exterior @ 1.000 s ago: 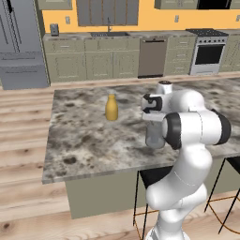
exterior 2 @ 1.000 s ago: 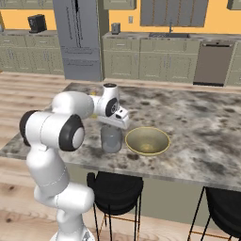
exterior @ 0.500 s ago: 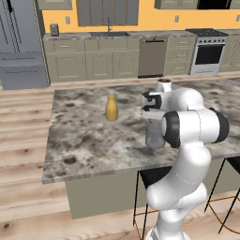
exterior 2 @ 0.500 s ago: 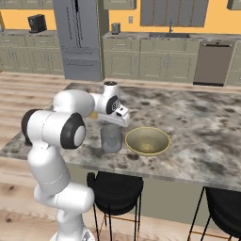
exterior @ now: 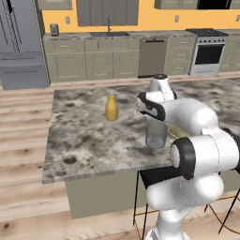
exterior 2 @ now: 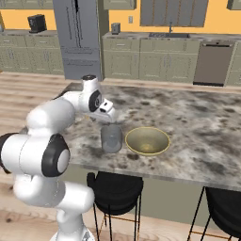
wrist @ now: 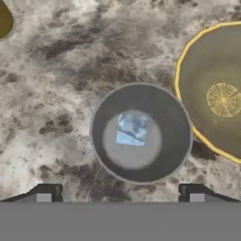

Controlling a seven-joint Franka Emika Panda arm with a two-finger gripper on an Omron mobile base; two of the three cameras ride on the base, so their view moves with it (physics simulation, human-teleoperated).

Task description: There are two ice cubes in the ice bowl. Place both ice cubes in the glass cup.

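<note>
One long stone counter [exterior 2: 197,117] carries everything, its mottled grey top running across both base views; near its front edge sits the ice bowl [exterior 2: 147,140], shallow and yellow-green, its inside bare in the hand view [wrist: 221,94]; just beside the bowl, a little apart from its rim and likewise near the front edge, stands the glass cup [exterior 2: 111,138], upright and grey; farther in from that edge, well apart from the cup, stands a yellow bottle [exterior: 111,107]; the gripper [wrist: 120,192] hangs straight above the cup, its two dark fingertips [wrist: 46,192] spread wide, wider than the cup's mouth, and clasping nothing; at the bottom of the cup, seen from above, lie pale blue ice cubes [wrist: 132,131], touching or overlapping so that I cannot tell whether there is one or two.
</note>
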